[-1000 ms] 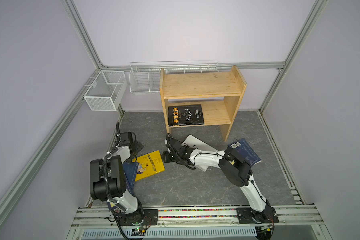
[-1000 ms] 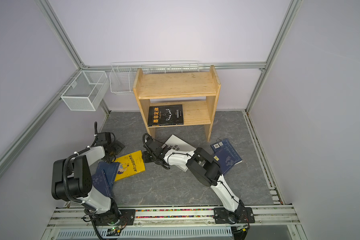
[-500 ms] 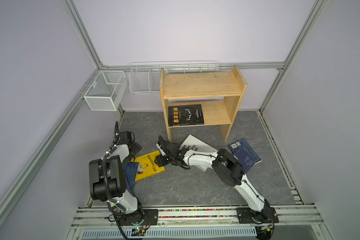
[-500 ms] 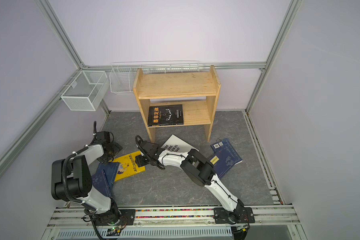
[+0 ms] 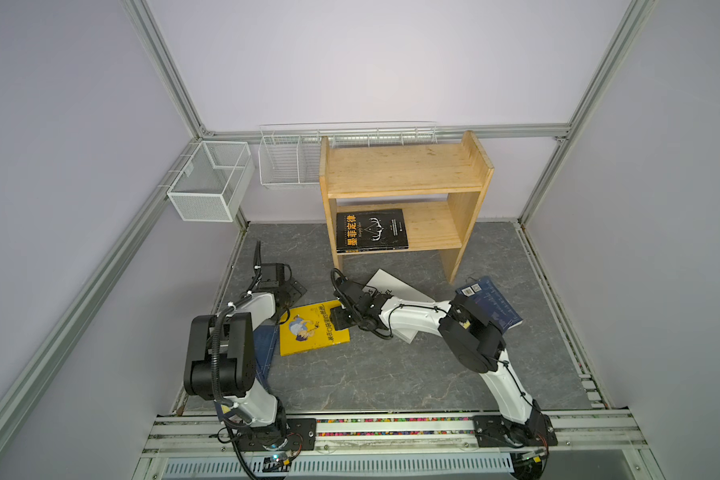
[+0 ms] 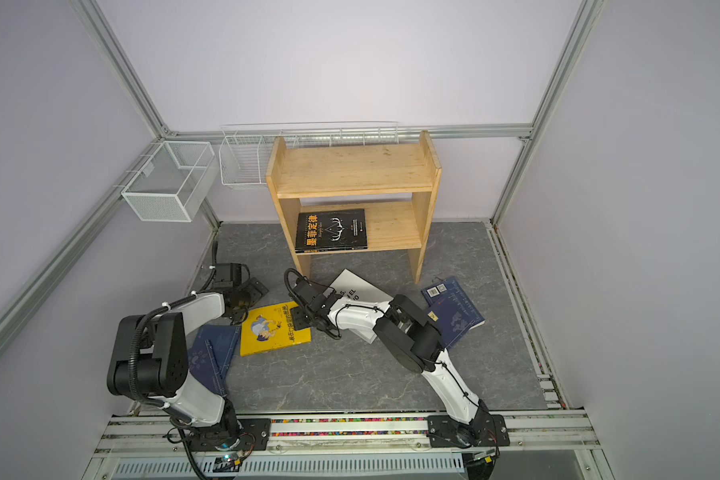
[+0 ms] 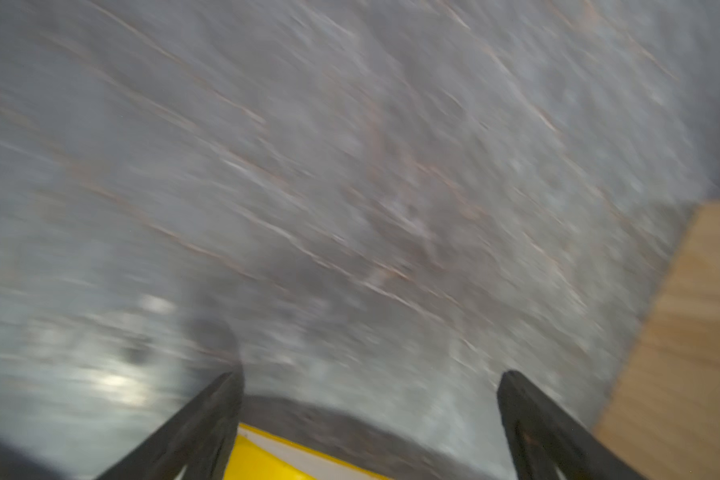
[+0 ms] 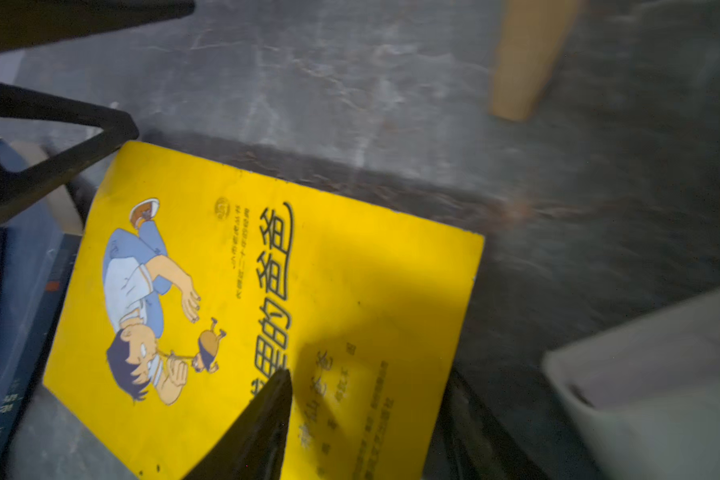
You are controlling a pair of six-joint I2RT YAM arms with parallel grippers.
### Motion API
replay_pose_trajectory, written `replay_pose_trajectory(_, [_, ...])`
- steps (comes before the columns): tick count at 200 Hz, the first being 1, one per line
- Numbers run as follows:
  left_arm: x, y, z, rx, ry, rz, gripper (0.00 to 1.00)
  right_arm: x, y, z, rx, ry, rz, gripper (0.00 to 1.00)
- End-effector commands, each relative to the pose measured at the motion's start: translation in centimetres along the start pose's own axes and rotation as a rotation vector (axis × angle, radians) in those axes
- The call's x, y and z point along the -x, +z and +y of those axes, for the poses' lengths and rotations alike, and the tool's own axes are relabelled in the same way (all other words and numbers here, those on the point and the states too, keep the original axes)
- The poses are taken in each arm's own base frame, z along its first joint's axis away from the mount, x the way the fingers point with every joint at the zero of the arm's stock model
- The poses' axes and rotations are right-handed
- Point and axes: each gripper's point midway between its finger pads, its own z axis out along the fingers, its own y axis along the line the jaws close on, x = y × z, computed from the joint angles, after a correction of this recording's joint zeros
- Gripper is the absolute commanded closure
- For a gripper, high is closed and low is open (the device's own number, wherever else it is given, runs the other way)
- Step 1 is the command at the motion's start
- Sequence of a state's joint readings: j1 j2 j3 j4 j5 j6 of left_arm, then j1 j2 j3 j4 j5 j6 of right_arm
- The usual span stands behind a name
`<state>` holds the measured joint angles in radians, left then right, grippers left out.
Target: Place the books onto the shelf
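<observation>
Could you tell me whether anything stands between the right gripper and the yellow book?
Nothing visible does: the right gripper sits at the edge of the yellow book, one finger over its cover.

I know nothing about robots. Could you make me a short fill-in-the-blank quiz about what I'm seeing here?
1. The black book lies on the ____ tier of the shelf.
2. The right hand reaches over the ____ book with the cartoon figure.
3. The jaws of the left hand stand ____.
4. The white book lies partly under the robot's ____ arm.
Missing words: lower; yellow; open; right.
</observation>
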<state>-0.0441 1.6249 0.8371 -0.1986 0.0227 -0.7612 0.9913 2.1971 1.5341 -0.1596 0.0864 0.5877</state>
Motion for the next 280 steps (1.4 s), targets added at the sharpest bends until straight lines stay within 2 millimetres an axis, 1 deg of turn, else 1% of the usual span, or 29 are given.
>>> replay_pose_trajectory(1, [-3.1, -0.6, -1.4, -0.068, -0.039, 0.108, 0.04, -2.6, -0.8, -2.2, -0.071, 0.043, 0.059, 0.41])
replay_pose_trajectory(14, [-1.5, -2.0, -1.4, -0.046, -0.006, 0.036, 0.04, -2.8, -1.0, -2.3, -0.071, 0.051, 0.06, 0.41])
replay_pose_trajectory(25, [0.2, -3.8, -1.5, -0.017, 0.036, -0.034, 0.04, -2.9, -1.0, -2.3, -0.072, 0.052, 0.063, 0.4])
replay_pose_trajectory(41, [2.4, -6.7, -0.5, 0.068, 0.08, -0.135, 0.03, -3.0, -0.8, -2.2, -0.066, 0.053, 0.067, 0.41])
replay_pose_trajectory(53, [3.9, -9.0, 0.8, 0.153, 0.09, -0.218, 0.03, -3.0, -0.6, -2.0, -0.058, 0.056, 0.072, 0.41])
replay_pose_trajectory(65, [4.6, -10.8, 2.8, 0.233, 0.08, -0.265, 0.02, -3.1, -0.4, -1.8, -0.052, 0.054, 0.076, 0.4])
replay_pose_trajectory(77, [4.2, -12.1, 4.9, 0.294, 0.043, -0.262, 0.02, -3.1, -0.4, -1.8, -0.05, 0.051, 0.077, 0.41])
replay_pose_trajectory(88, [3.0, -12.8, 7.0, 0.322, -0.017, -0.234, 0.02, -3.0, -0.5, -1.8, -0.049, 0.05, 0.075, 0.41])
replay_pose_trajectory(110, [0.1, -13.3, 10.7, 0.362, -0.127, -0.232, 0.02, -2.9, -0.4, -1.6, -0.027, 0.052, 0.075, 0.41])
replay_pose_trajectory(125, [-1.3, -13.7, 13.5, 0.402, -0.224, -0.24, 0.01, -3.0, -0.4, -1.4, -0.007, 0.055, 0.075, 0.4])
replay_pose_trajectory(135, [-1.8, -13.9, 15.0, 0.426, -0.274, -0.246, 0.01, -3.0, -0.5, -1.3, 0.004, 0.059, 0.073, 0.4])
replay_pose_trajectory(147, [-2.4, -13.8, 16.1, 0.43, -0.326, -0.234, 0.01, -3.0, -0.5, -1.4, 0.013, 0.063, 0.074, 0.4])
replay_pose_trajectory(166, [-3.0, -13.1, 16.4, 0.42, -0.368, -0.216, 0.01, -3.0, -0.4, -1.5, 0.024, 0.068, 0.079, 0.4])
replay_pose_trajectory(194, [-3.8, -10.2, 16.4, 0.41, -0.391, -0.143, 0.0, -2.8, -0.4, -1.8, 0.025, 0.074, 0.079, 0.4])
replay_pose_trajectory(209, [-3.9, -8.6, 16.2, 0.407, -0.404, -0.107, 0.01, -2.8, -0.6, -2.1, 0.015, 0.078, 0.076, 0.4])
replay_pose_trajectory(226, [-3.2, -7.7, 15.5, 0.396, -0.41, -0.088, 0.0, -3.0, -0.8, -2.5, 0.002, 0.08, 0.078, 0.4])
replay_pose_trajectory(259, [-1.0, -6.0, 13.1, 0.318, -0.398, -0.086, 0.01, -3.2, -1.4, -3.3, -0.018, 0.097, 0.073, 0.4])
replay_pose_trajectory(280, [0.3, -4.6, 11.7, 0.279, -0.382, -0.073, 0.0, -3.0, -1.9, -3.5, -0.028, 0.105, 0.061, 0.4])
